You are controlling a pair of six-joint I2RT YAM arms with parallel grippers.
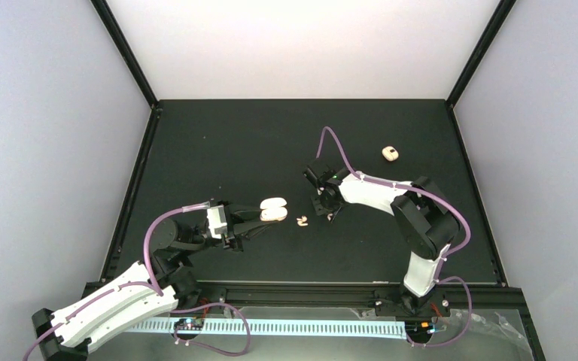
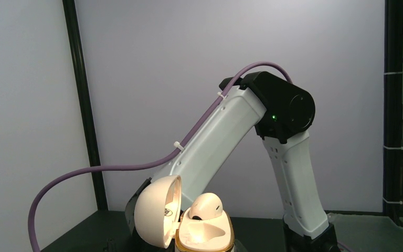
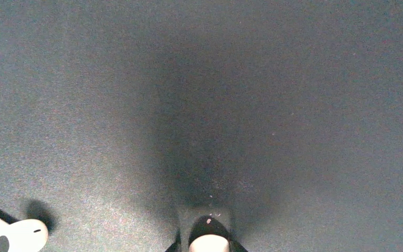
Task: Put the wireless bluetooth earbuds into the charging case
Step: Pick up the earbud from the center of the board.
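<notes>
My left gripper (image 1: 266,218) is shut on the cream charging case (image 1: 274,210) and holds it well above the table. In the left wrist view the case (image 2: 205,236) is open, lid (image 2: 155,211) swung left. One cream earbud (image 2: 205,206) sits in its far slot; the near slot is empty. Two loose earbuds (image 1: 302,221) lie on the table just right of the case; they also show in the right wrist view (image 3: 23,234). My right gripper (image 1: 330,213) points down beside them. A cream earbud (image 3: 209,244) shows between its dark fingertips, at the bottom edge.
A second small cream object (image 1: 390,154) with a dark spot lies at the back right of the black table (image 1: 233,150). Black frame posts stand at the table's corners. The right arm's white links (image 2: 294,178) fill the space behind the case.
</notes>
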